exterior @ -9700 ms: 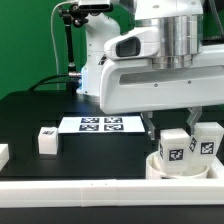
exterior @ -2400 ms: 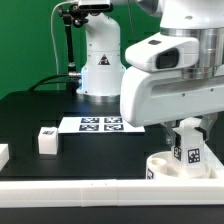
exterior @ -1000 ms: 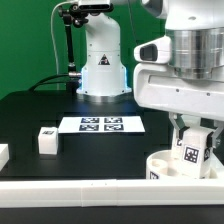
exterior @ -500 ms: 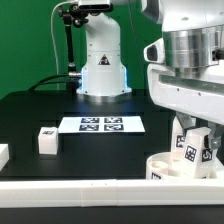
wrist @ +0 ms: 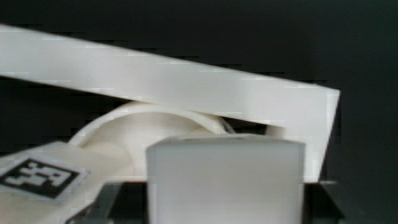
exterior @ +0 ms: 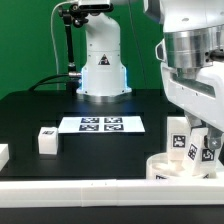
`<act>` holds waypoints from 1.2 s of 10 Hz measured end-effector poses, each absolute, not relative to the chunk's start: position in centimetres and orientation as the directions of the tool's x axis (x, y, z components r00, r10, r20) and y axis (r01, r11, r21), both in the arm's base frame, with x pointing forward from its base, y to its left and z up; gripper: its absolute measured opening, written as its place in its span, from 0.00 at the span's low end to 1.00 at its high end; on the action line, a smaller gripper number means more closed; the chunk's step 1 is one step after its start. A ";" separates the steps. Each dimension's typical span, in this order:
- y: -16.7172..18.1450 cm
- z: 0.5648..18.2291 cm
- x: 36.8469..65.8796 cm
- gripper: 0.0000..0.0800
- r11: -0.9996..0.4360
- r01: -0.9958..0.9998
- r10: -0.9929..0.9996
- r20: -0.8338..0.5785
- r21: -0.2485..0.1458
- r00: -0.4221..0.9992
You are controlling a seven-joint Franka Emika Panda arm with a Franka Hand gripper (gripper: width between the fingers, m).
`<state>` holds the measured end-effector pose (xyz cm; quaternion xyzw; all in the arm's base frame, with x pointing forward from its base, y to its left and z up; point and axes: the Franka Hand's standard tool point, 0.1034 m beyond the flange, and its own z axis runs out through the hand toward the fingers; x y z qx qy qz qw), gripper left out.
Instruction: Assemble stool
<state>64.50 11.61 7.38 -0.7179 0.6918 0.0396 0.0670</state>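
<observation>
My gripper (exterior: pixel 197 133) hangs over the round white seat disc (exterior: pixel 163 170) at the exterior view's right. In the wrist view the gripper (wrist: pixel 222 196) is shut on a white blocky leg (wrist: pixel 222 170), which fills the gap between the dark fingers (wrist: pixel 125 198). Past that leg lies the seat disc (wrist: pixel 151 125). A second leg with a tag (wrist: pixel 39 176) sits close beside the held one. In the exterior view two tagged legs (exterior: pixel 181 142) (exterior: pixel 212 150) show under the gripper. I cannot tell there which one is held. A third leg (exterior: pixel 47 139) stands alone on the black table.
The marker board (exterior: pixel 100 124) lies flat at mid table. A long white border rail (exterior: pixel 80 196) runs along the front edge and also crosses the wrist view (wrist: pixel 160 80). A small white piece (exterior: pixel 3 154) sits at the far left. The robot base (exterior: pixel 100 60) stands behind.
The arm and gripper have shifted toward the exterior view's right over the seat disc, carrying the leg along. A second tagged leg still shows beside it.
</observation>
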 end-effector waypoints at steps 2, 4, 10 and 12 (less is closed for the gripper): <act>11.9 7.3 64.5 0.43 0.137 -0.987 -0.976 -0.183 -0.082 -0.120; 12.1 7.3 64.5 0.43 0.354 -0.929 -0.918 -0.230 -0.107 -0.323; 12.2 7.3 64.6 0.46 0.575 -0.816 -0.790 -0.299 -0.057 -0.535; 12.1 8.2 64.1 0.68 0.438 -0.898 -0.866 -0.292 -0.050 -0.406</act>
